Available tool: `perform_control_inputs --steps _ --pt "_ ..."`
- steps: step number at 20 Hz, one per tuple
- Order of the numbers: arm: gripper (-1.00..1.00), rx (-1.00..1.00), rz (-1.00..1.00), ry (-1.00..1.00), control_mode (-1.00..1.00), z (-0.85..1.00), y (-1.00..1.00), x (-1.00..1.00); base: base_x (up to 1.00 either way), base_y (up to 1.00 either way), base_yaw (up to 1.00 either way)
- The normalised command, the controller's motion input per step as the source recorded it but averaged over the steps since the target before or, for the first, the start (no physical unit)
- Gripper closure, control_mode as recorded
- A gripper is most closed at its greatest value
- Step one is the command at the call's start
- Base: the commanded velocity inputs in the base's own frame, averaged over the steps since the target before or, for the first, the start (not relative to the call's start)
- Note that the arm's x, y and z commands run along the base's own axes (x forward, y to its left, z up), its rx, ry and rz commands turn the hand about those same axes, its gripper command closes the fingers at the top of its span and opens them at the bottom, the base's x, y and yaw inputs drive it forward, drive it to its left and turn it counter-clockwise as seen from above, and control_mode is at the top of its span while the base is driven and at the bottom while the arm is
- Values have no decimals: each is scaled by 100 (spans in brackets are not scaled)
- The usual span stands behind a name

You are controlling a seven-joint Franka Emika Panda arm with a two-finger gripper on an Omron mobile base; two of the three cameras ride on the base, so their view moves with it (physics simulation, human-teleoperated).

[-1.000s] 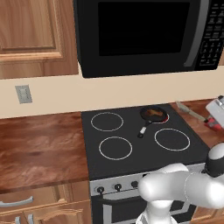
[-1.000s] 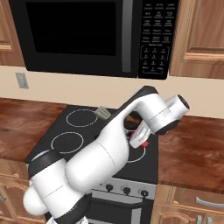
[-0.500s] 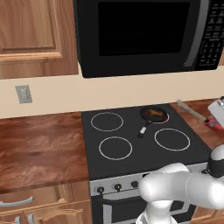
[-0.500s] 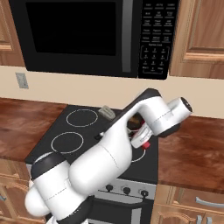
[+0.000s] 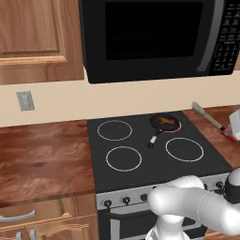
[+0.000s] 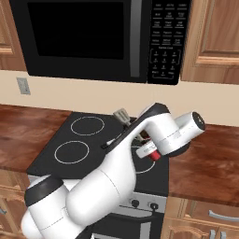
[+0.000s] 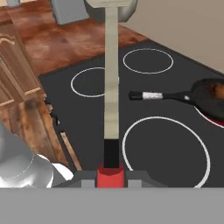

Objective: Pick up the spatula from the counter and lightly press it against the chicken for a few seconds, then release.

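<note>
One spatula (image 7: pixel 111 87) reaches over the black stovetop (image 7: pixel 87 114) between wooden counters (image 5: pixel 42 150).

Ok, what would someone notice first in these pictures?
The big white arm sweeping across the right base view, its hand shut on a long spatula held in the air. Next, the small pan of chicken at the back right of the black stovetop, under the microwave.

- We count one spatula (image 7: pixel 111 65).
- We count one frying pan (image 5: pixel 169 125), holding one chicken piece (image 5: pixel 161 120).
- We count four burner rings (image 5: pixel 123 159).
- We count one microwave (image 5: pixel 154 37) and one wall plate (image 5: pixel 25 101).
</note>
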Motion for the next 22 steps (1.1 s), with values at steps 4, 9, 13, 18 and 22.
perform_control_inputs --steps 4,9,13,18,22 --pt "100 -3 -14 8 -100 1 0 2 0 0 0" --pt "100 -2 -9 13 -100 0 0 14 0 0 0" --pt "100 0 0 15 -100 0 0 33 0 0 0" --pt "100 0 0 10 -100 2 0 38 0 0 0" --pt "100 -2 0 11 -100 0 0 24 0 0 0"
